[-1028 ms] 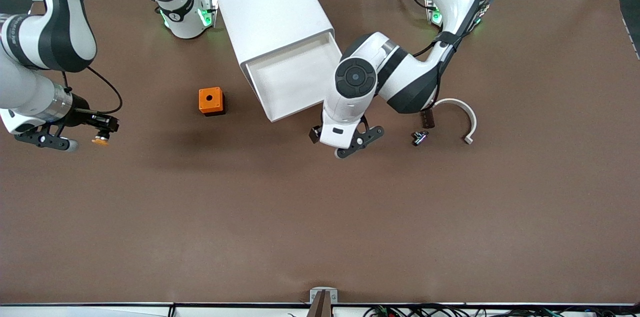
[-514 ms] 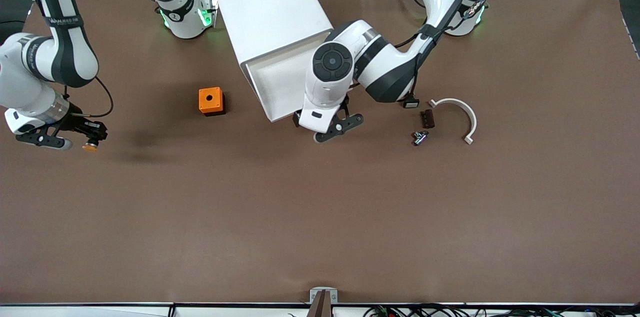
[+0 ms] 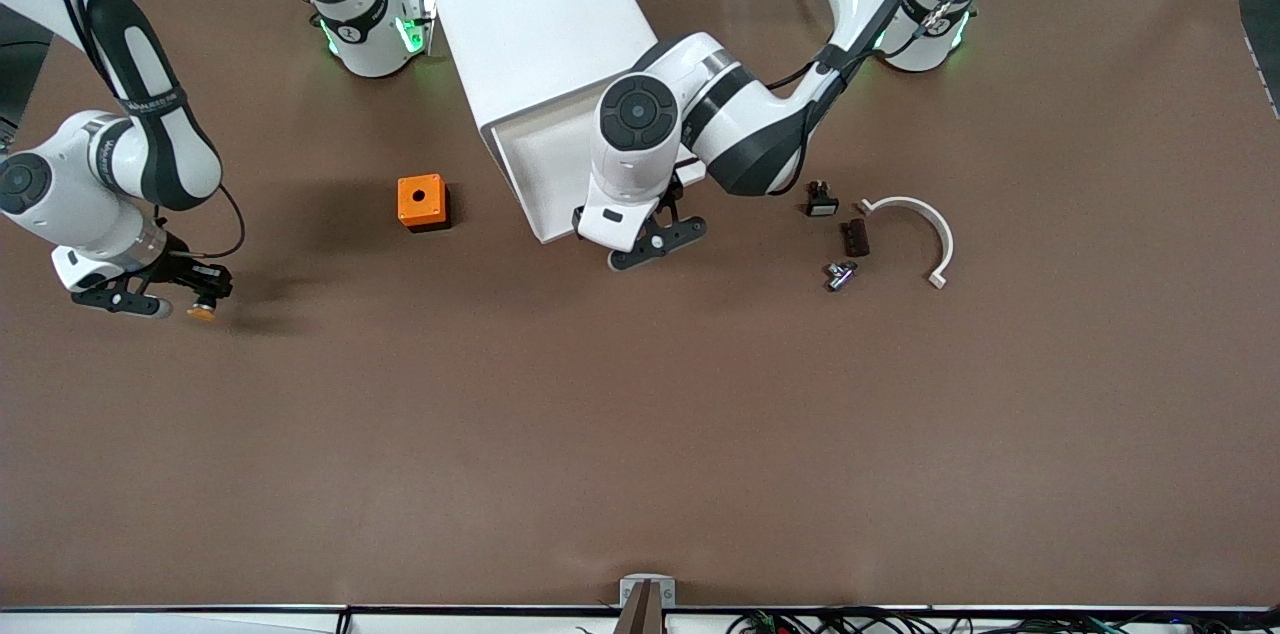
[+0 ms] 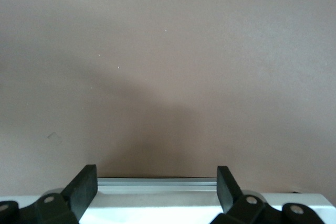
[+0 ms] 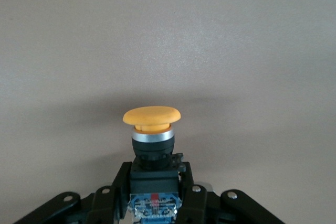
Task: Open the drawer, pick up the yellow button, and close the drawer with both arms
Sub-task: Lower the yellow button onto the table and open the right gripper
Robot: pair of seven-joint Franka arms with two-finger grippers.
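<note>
The white cabinet (image 3: 540, 14) lies at the table's back, and its top drawer (image 3: 545, 169) is pulled out and looks empty. My left gripper (image 3: 640, 249) is open at the drawer's front edge. In the left wrist view the gripper (image 4: 156, 184) has its fingers wide apart, and the drawer's white front rim (image 4: 157, 195) shows between them. My right gripper (image 3: 165, 299) is shut on the button (image 3: 204, 313), low over the table at the right arm's end. In the right wrist view the gripper (image 5: 152, 182) grips the black-blue body below the orange cap (image 5: 151, 115).
The orange cube with a hole (image 3: 421, 201) stands beside the drawer toward the right arm's end. Toward the left arm's end lie a small black button with a white cap (image 3: 821, 202), a brown piece (image 3: 854, 237), a small metal part (image 3: 839, 274) and a white curved piece (image 3: 925, 224).
My left gripper has moved toward the right arm's end, up to the drawer's front edge. My right gripper has come down toward the table with the button. The drawer has not visibly moved.
</note>
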